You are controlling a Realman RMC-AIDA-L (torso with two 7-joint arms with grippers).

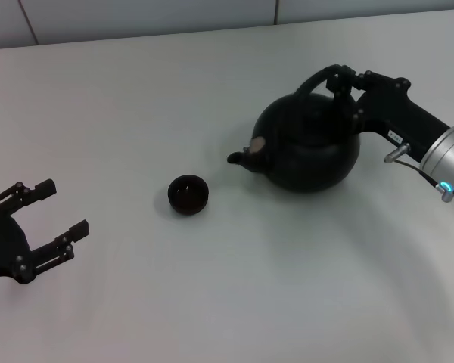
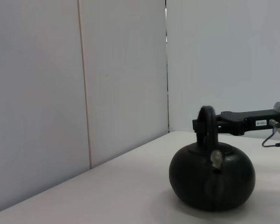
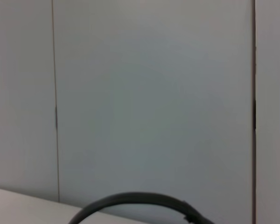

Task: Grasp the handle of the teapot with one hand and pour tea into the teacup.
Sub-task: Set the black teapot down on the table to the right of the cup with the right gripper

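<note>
Teapot (image 1: 309, 144) sits on the white surface (image 1: 212, 302), spout aimed at the teacup (image 1: 188, 194) nearby. Looks heavy and rigid, so grab the arched handle (image 1: 323, 78) at its top. Right gripper (image 1: 346, 82) is there, can't tell if it's clamped; left gripper (image 1: 49, 223) idles spread apart.

Surface (image 1: 212, 302): plain white, matte, level; runs back to a pale panelled wall.
Teapot (image 1: 309, 144): round, squat, matte black; stands upright on the surface, toward the robot's right and the far side. Short spout points toward the robot's left, in the direction of the teacup. Arched handle (image 1: 323, 79) rises over the lid.
Teacup (image 1: 188, 194): small, round, black, handleless, dark inside; stands upright on the surface near the centre, apart from the teapot, beyond the spout tip.
Contact: teapot and teacup not touching.
</note>
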